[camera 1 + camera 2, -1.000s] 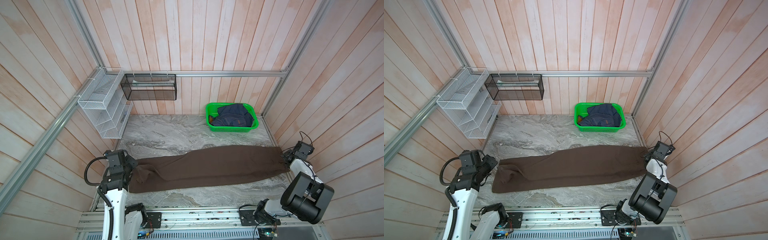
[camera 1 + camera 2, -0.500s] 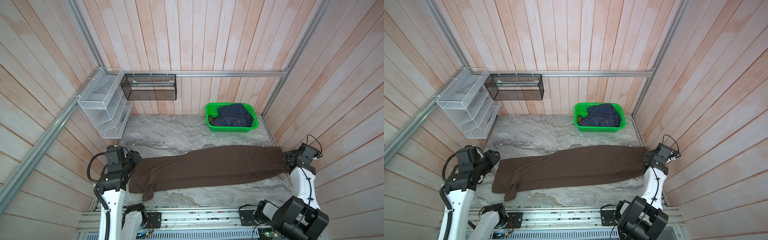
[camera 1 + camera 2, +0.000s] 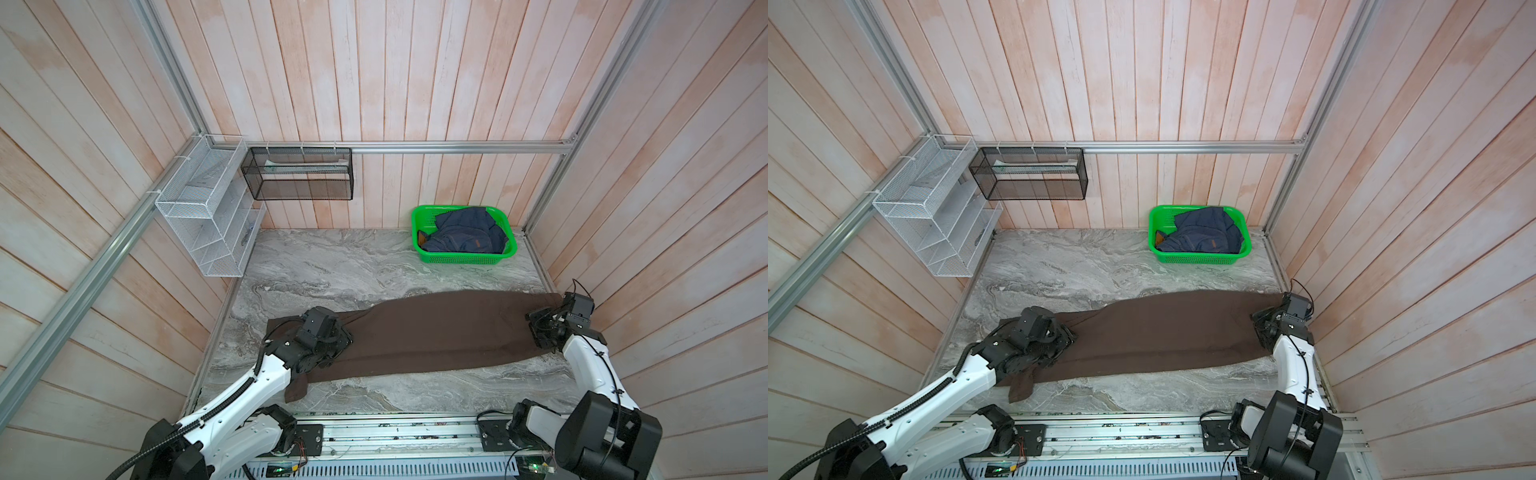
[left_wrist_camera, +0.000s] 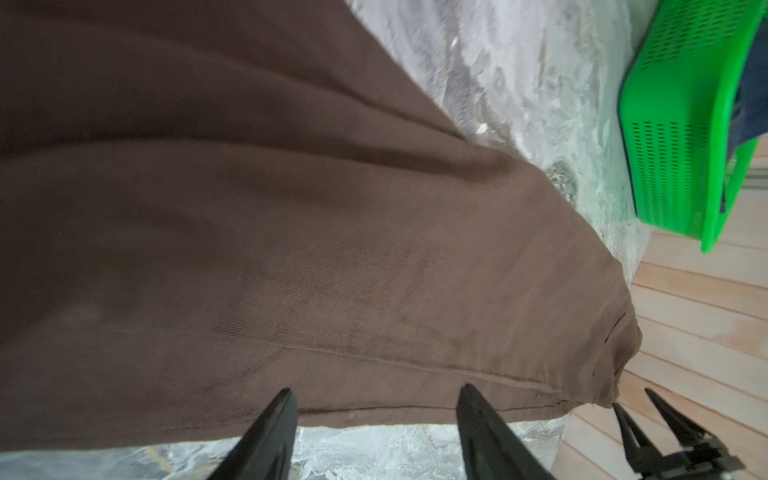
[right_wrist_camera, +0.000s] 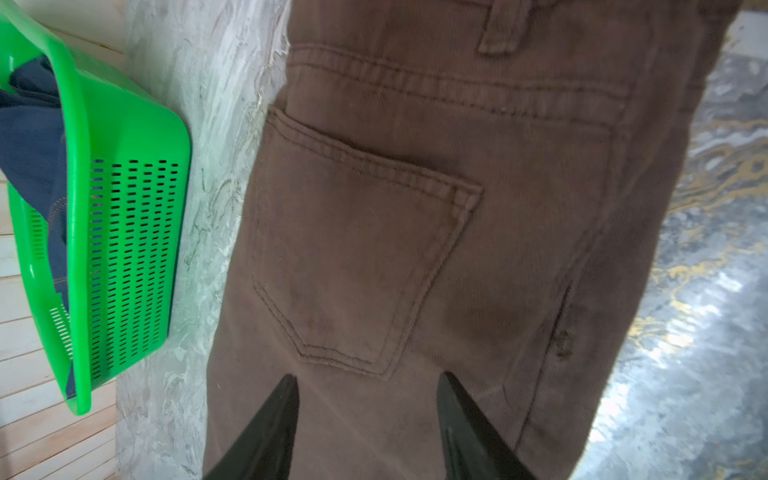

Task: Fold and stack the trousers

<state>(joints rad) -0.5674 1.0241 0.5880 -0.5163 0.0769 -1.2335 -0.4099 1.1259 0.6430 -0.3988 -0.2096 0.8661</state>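
Observation:
The dark brown trousers (image 3: 436, 332) (image 3: 1163, 336) lie stretched flat across the marble table (image 3: 332, 266), with the waist to the right and the leg ends to the left. One leg corner hangs folded toward the front edge (image 3: 297, 388). My left gripper (image 3: 338, 338) (image 4: 376, 390) hovers over the leg end, open, with only hem and marble between its fingers. My right gripper (image 3: 536, 328) (image 5: 369, 377) stands open just above the seat, below the back pocket (image 5: 353, 249), holding nothing.
A green basket (image 3: 419, 224) (image 3: 1156, 220) holding a navy denim garment (image 3: 465, 232) stands at the back right. A white wire rack (image 3: 208, 216) and a black mesh shelf (image 3: 299, 174) hang on the walls at the back left. Wooden walls close in both sides.
My left arm has swung right, over the leg end, and the fabric there has bunched rightward with a corner dropped to the front. My right gripper has shifted slightly left onto the waist end.

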